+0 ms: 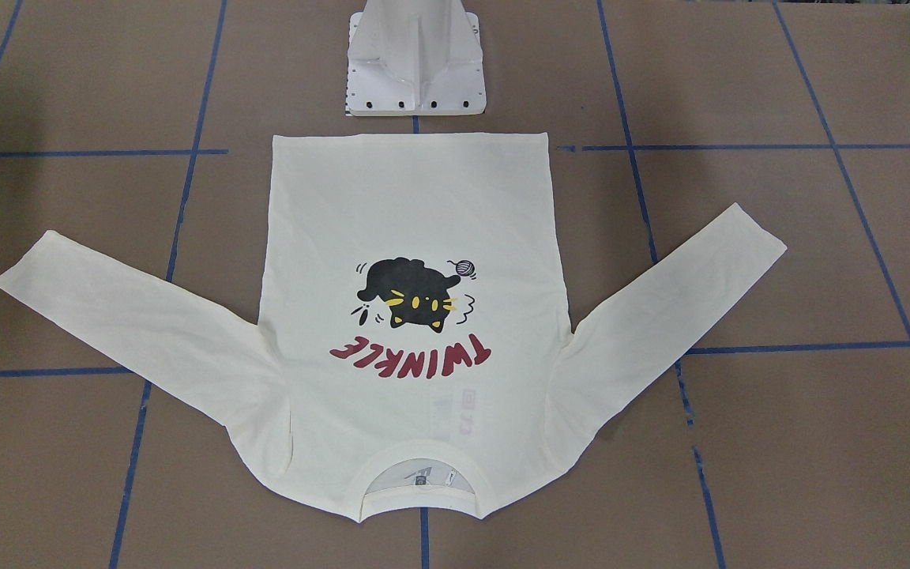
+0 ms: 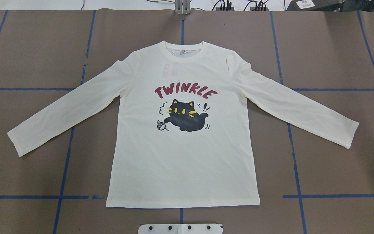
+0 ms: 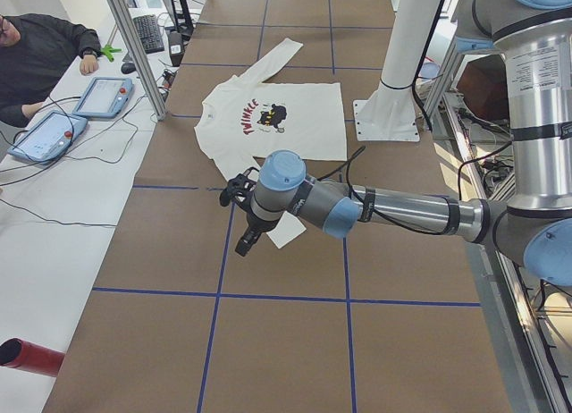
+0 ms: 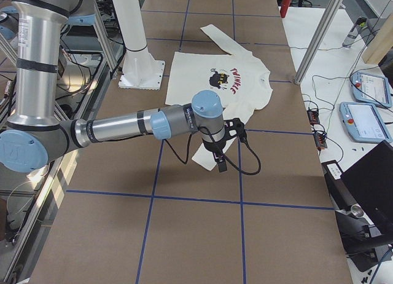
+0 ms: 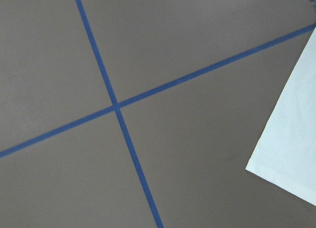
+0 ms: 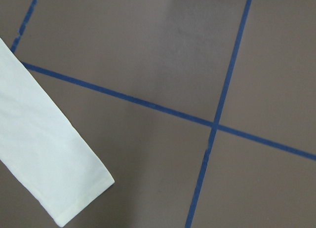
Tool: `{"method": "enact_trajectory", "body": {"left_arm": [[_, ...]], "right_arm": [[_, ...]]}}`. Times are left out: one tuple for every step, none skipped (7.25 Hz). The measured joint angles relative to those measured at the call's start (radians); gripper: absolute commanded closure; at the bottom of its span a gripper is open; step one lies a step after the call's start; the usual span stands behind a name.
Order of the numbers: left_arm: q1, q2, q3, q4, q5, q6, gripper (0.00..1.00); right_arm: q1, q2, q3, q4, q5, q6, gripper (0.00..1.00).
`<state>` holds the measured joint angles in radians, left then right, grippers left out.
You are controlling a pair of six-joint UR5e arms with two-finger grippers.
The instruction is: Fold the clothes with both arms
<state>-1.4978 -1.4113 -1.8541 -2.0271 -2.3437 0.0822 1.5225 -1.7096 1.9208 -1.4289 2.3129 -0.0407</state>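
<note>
- Pedestal base [image 2: 180, 228], white, sits on the counter [image 2: 336, 169] right at the robot's edge, about dead centre.
- Left arm [image 3: 393, 212] is stretched out well above the brown counter on its own side. The left tool [image 3: 246, 239] points down just beside that side's sleeve cuff [image 5: 291, 149]. Only the side camera catches the tool, so I can't tell if it's apart or together.
- Its wrist camera just gets bare counter, two crossing blue tape lines [image 5: 116, 107] and the cuff corner at the frame's right edge.
- Right arm [image 4: 123, 127] mirrors that on the other side, with the right tool [image 4: 220, 161] hanging near the other cuff [image 6: 49, 173]. Same deal there, can't tell apart or together.
- T-shirt [image 2: 180, 162], cream, lies flat mid-counter with the print side up and the hem nearest the pedestal. Both long sleeves are spread wide and angled back toward the robot.
- Black cat print [image 2: 183, 118] with a little yarn ball sits mid-chest. The red TWINKLE lettering [image 2: 185, 92] is just beyond it, then the collar [image 2: 183, 53] at the far end.
- Past the counter's far edge, a person [image 3: 45, 55] in a dark top sits at a white desk near two blue-edged tablets [image 3: 103, 96].
</note>
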Motion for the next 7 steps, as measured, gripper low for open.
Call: {"method": "enact_trajectory", "body": {"left_arm": [[0.0, -0.029, 0.028, -0.072, -0.001, -0.001, 0.0], [-0.001, -0.043, 0.053, -0.113, -0.002, -0.001, 0.0], [-0.001, -0.048, 0.071, -0.139, -0.004, -0.001, 0.0], [-0.001, -0.048, 0.079, -0.155, -0.006, -0.001, 0.0], [-0.002, -0.046, 0.082, -0.164, -0.007, -0.001, 0.0], [-0.002, -0.044, 0.083, -0.167, -0.008, 0.001, 0.0], [-0.002, -0.042, 0.083, -0.167, -0.009, 0.001, 0.0]], "right_arm": [[0.0, 0.005, -0.018, 0.043, 0.002, 0.008, 0.0], [0.0, 0.004, -0.035, 0.063, 0.019, 0.011, 0.0], [-0.003, 0.001, -0.045, 0.09, 0.052, 0.026, 0.0], [-0.025, -0.002, -0.051, 0.135, 0.072, 0.095, 0.0], [-0.072, -0.005, -0.063, 0.214, 0.074, 0.229, 0.01], [-0.132, -0.013, -0.095, 0.349, 0.054, 0.387, 0.02], [-0.203, -0.024, -0.143, 0.518, 0.008, 0.545, 0.09]]}}
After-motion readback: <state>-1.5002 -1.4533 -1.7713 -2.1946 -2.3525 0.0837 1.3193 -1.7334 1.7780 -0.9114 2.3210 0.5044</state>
